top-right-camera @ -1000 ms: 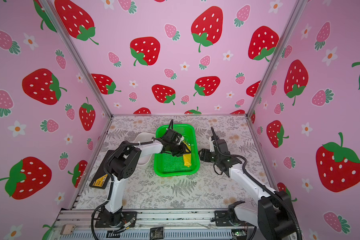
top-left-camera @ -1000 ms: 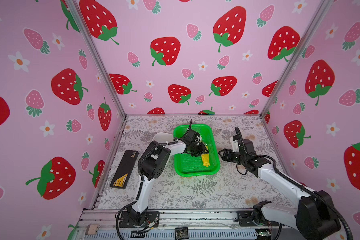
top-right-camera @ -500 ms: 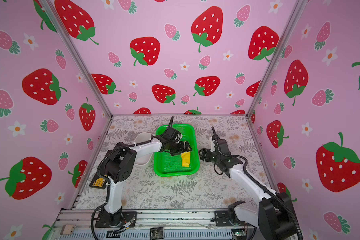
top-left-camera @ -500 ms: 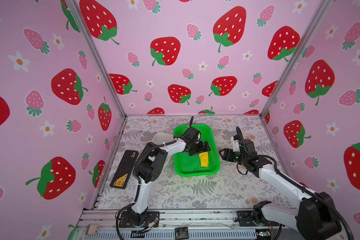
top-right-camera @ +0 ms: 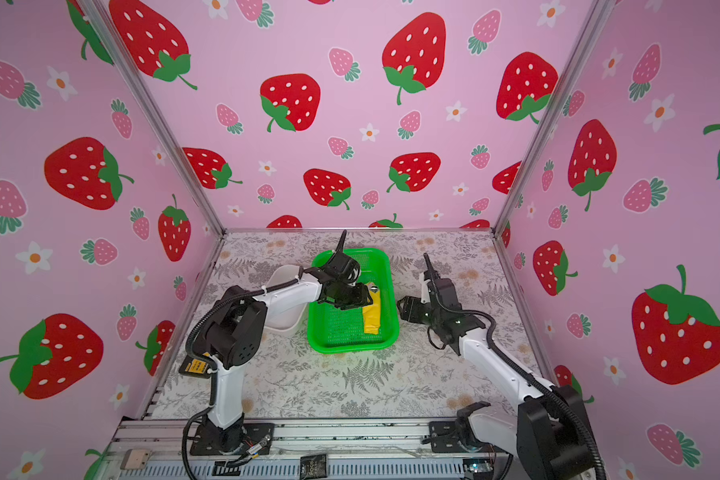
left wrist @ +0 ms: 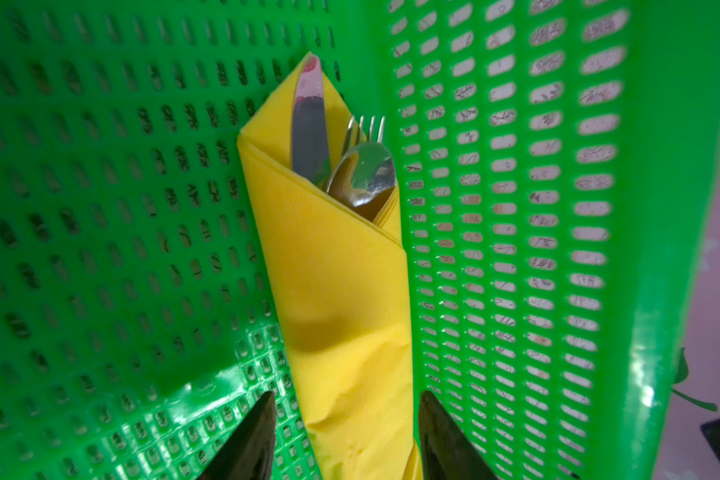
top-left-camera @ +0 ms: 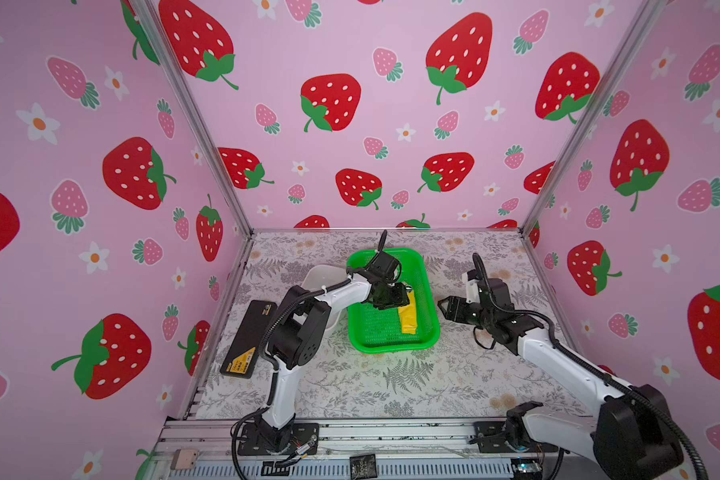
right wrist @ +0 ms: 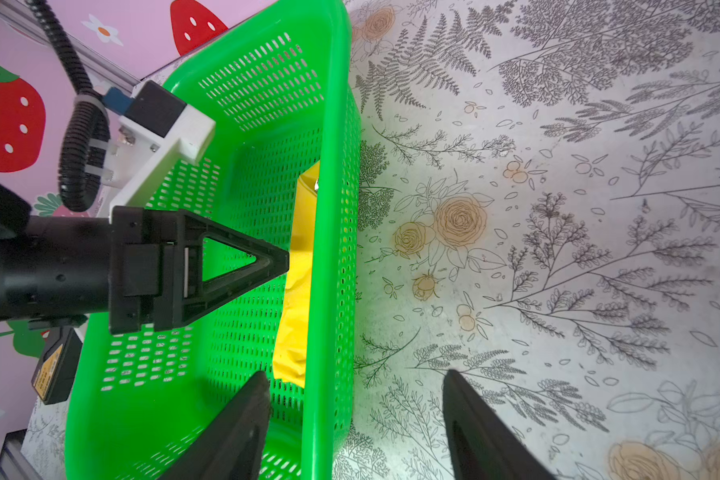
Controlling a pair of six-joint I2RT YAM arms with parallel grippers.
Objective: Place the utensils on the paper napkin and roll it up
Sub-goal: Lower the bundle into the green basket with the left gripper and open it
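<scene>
The paper napkin (left wrist: 341, 291) is a yellow roll lying on the floor of the green basket (top-left-camera: 391, 345), along its right wall, in both top views (top-right-camera: 371, 318). The utensils stick out of the roll's open end: a knife (left wrist: 308, 137), a spoon (left wrist: 366, 174) and fork tines (left wrist: 366, 124). My left gripper (left wrist: 346, 395) is low inside the basket, over the roll's middle. Its jaws straddle the roll, with a gap on one side and the other finger at the paper's edge. My right gripper (right wrist: 355, 374) is open beside the basket (top-left-camera: 447, 307), its fingers either side of the basket's rim (right wrist: 333, 208), holding nothing.
A white tub (top-left-camera: 321, 278) stands left of the basket, partly behind the left arm. A black box with a yellow label (top-left-camera: 250, 336) lies near the left wall. The floral table (top-left-camera: 391, 386) stretches in front of the basket.
The left gripper's jaws widened off the roll and then narrowed again around it. The roll now lies straighter along the basket's right wall. The right arm has not moved.
</scene>
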